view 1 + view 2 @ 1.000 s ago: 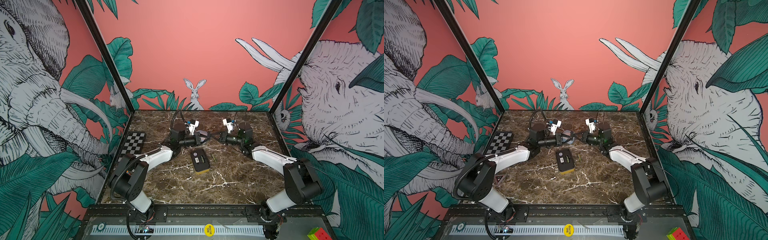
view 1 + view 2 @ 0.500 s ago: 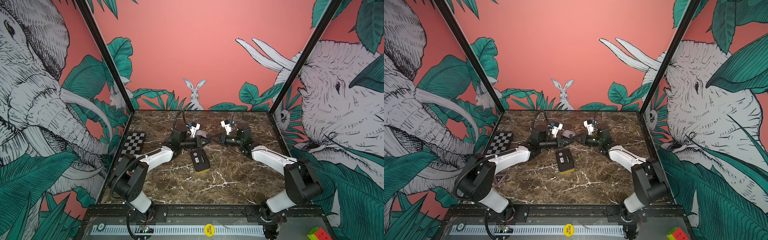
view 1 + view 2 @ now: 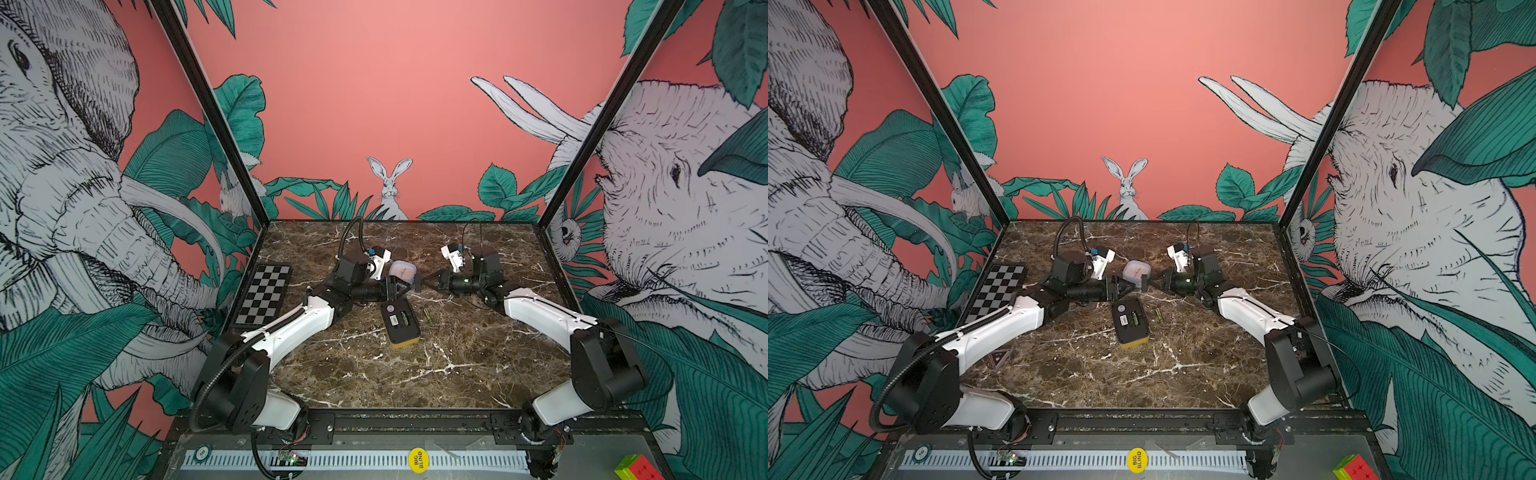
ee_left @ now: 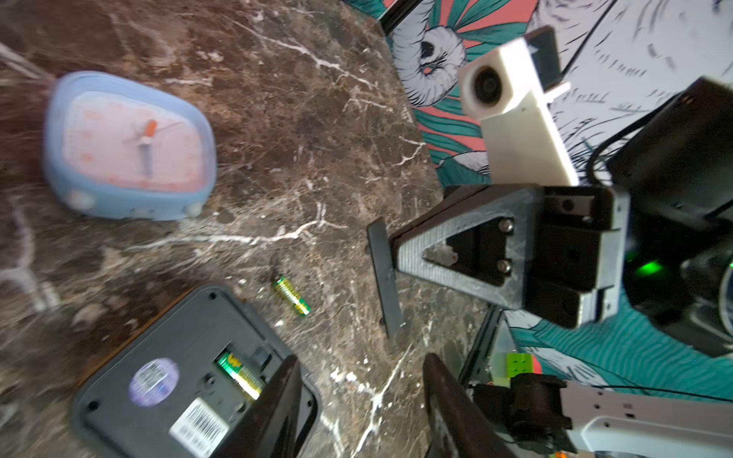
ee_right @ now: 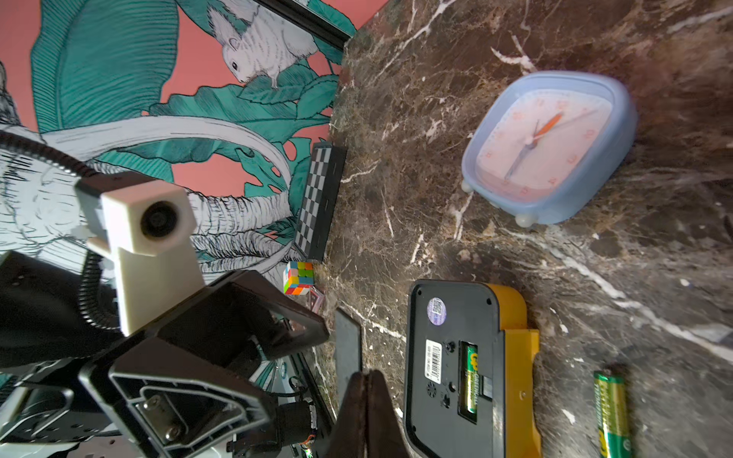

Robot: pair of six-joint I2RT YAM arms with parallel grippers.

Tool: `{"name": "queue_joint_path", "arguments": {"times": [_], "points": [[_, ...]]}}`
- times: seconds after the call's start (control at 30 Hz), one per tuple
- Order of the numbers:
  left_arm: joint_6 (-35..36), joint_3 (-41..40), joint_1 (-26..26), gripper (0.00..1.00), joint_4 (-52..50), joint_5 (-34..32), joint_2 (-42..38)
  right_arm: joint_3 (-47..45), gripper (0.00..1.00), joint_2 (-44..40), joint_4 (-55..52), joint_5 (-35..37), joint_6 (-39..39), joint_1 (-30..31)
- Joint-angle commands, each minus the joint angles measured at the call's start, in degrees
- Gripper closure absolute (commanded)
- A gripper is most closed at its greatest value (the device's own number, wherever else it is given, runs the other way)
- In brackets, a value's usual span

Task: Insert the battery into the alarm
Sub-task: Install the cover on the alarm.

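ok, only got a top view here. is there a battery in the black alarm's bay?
Observer: Right wrist view shows one green battery seated in the alarm; the slot beside it looks empty.
Operator: right pincer?
Observer: Its own wrist view shows the right pincer with jaws pressed together.
Operator: left?
Observer: Left wrist view shows the left pincer open, nothing between its jaws.

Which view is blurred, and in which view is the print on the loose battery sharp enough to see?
Left wrist view: motion blur smears the blue clock and the table around it, while the cover held by the right gripper is crisp. Right wrist view: sharp, print on the loose battery is clear. Both top views: in focus, but that battery is too small to read.
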Motion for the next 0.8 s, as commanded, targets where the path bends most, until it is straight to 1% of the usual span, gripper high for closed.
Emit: {"name": "queue_joint_path", "arguments": {"times": [0.0, 0.07, 0.17, 0.3, 0.47, 0.67, 0.77], "points": [[4.88, -0.77, 1.35, 0.48, -12.06, -7.10, -4.07, 2.64, 1.00, 0.26, -9.72, 1.50, -5.94, 0.09], [5.49, -1.01, 2.15, 0.49, -15.94, -8.10, -4.43, 4.02, 1.00, 0.18, -15.40, 2.47, -9.01, 0.54], [5.52, -2.22, 2.50, 0.51, -17.19, -8.06, -4.26, 5.40, 1.00, 0.30, -21.59, 4.22, -12.13, 1.67], [4.76, -2.02, 2.52, 0.53, -19.69, -8.56, -1.75, 6.47, 1.00, 0.74, -26.24, 6.28, -14.42, 3.59], [3.82, -1.93, 2.52, 0.54, -20.45, -7.85, 0.52, 9.28, 1.00, 2.30, -32.95, 9.50, -17.61, 5.94], [3.89, -0.65, 2.53, 0.57, -20.39, -6.66, 4.09, 10.86, 1.00, 3.50, -34.58, 11.03, -18.06, 7.69], [3.90, 0.03, 2.52, 0.59, -19.91, -5.48, 5.95, 11.64, 1.00, 5.78, -35.12, 11.85, -17.35, 8.05]]}}
